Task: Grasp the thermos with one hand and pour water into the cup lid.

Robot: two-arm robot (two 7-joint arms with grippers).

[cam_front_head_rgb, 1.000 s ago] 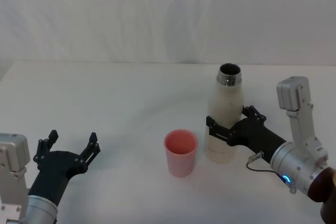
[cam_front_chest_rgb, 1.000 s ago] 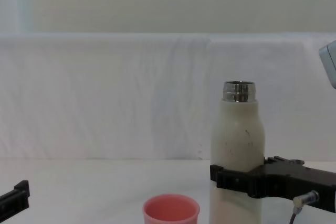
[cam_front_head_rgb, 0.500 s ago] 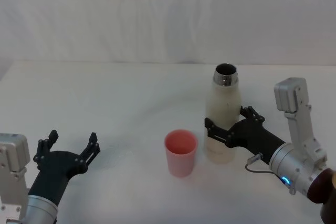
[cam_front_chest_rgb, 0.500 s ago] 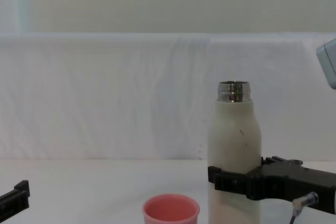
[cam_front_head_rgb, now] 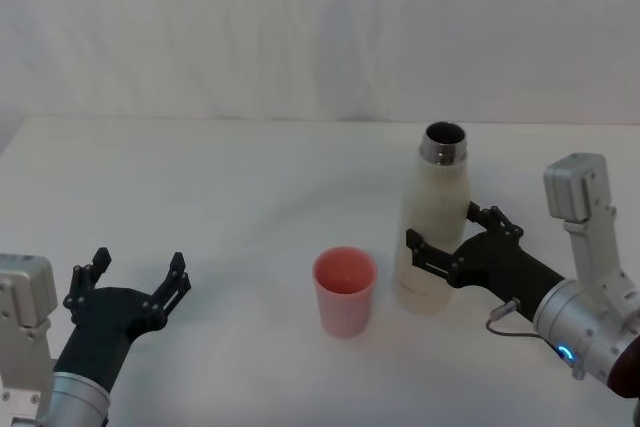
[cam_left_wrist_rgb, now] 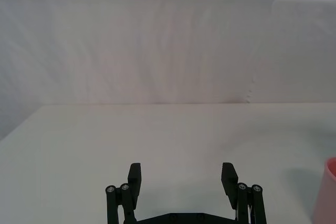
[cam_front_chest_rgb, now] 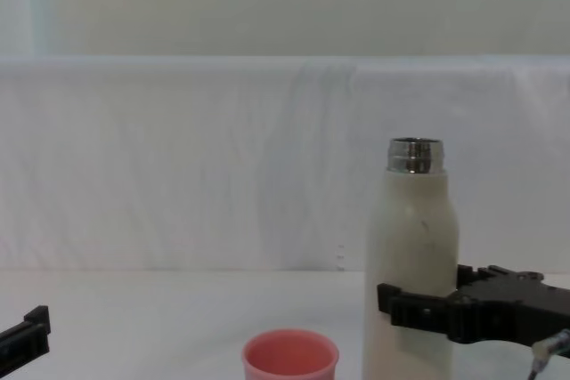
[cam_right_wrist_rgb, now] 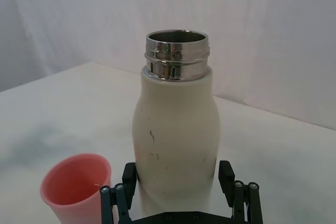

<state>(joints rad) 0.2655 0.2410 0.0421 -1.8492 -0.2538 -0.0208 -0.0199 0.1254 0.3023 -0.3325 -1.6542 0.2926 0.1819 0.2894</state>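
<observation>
The thermos [cam_front_head_rgb: 432,227] is a cream-white bottle with an open steel neck, standing upright just right of the cup lid [cam_front_head_rgb: 345,292], a small salmon-pink cup on the white table. My right gripper [cam_front_head_rgb: 443,232] reaches in from the right and is open around the thermos at its lower body. In the right wrist view its fingers [cam_right_wrist_rgb: 129,174] stand on both sides of the thermos [cam_right_wrist_rgb: 176,129], with the cup lid [cam_right_wrist_rgb: 76,182] beside it. The chest view shows the thermos [cam_front_chest_rgb: 411,246] and cup lid [cam_front_chest_rgb: 290,360]. My left gripper [cam_front_head_rgb: 139,265] rests open at the near left.
A white cloth-covered table [cam_front_head_rgb: 220,187] spreads out on all sides, with a white draped backdrop [cam_front_head_rgb: 300,27] behind it. The left wrist view shows the left gripper [cam_left_wrist_rgb: 181,174] over bare table, with the cup lid [cam_left_wrist_rgb: 329,192] at the frame's edge.
The right gripper and the thermos in it shifted slightly left, then back right, ending a little farther from the cup lid. The left arm and the cup lid stayed still.
</observation>
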